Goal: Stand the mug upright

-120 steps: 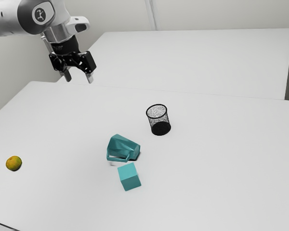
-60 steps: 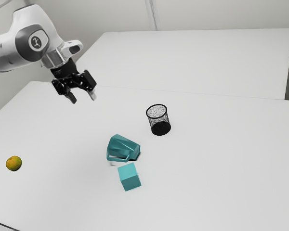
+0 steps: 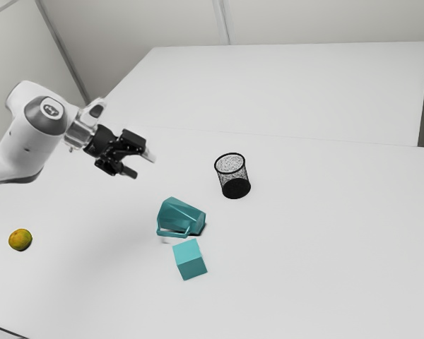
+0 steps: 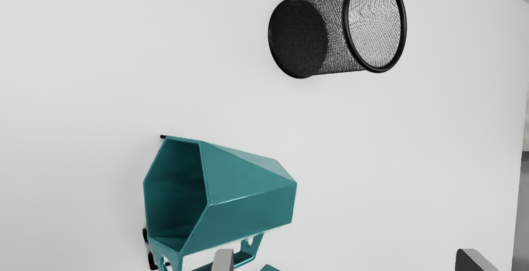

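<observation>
**Mug (image 3: 180, 215) on its side; reach and grasp in hand**

Obs.: Mug lies on the table (image 3: 304, 233), mouth toward the exterior view's left, base toward its right. Handle (image 3: 173, 234) is on the side facing the cube (image 3: 190, 259), which sits just beside it. Mesh bin (image 3: 243, 174) stands upright, a little apart from the mug; fruit (image 3: 20, 239) well off toward the exterior view's left.

End effector: my gripper (image 3: 140, 164) is open and empty, raised above the table and clear of the mug. Wrist view agrees: fingers wide apart, nothing between them.

Step (judged): approach to the mug. Upright pose not met.

Next: bring the open fingers down astride the mug's body, close, lift slightly, then rotate so the mouth faces up and the base meets the table before release.

Caution: cube crowds the handle side; a low finger or swinging handle could knock it. Slanted, faceted walls may slip under a shallow grip.
</observation>
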Motion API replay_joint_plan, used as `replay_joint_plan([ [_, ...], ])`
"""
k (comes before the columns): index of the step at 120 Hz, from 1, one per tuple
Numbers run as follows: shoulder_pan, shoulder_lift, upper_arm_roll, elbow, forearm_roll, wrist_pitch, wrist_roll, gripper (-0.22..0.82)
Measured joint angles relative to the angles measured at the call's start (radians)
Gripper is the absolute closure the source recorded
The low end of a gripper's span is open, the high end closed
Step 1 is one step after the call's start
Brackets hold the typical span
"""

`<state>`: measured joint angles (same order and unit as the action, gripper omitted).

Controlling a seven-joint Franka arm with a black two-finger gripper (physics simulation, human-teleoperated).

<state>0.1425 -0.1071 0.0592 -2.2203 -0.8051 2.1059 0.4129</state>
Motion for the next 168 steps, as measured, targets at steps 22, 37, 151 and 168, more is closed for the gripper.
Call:
replay_joint_plan([
  [22, 0.029, 0.019, -0.001, -0.055, -0.184, 0.045, 0.172, 0.02],
  [37, 0.050, 0.032, 0.000, -0.070, -0.259, 0.037, 0.256, 0.02],
  [151, 0.100, 0.212, 0.002, -0.059, -0.306, -0.128, 0.454, 0.02],
  [168, 0.100, 0.229, 0.002, -0.058, -0.354, -0.135, 0.494, 0.02],
])
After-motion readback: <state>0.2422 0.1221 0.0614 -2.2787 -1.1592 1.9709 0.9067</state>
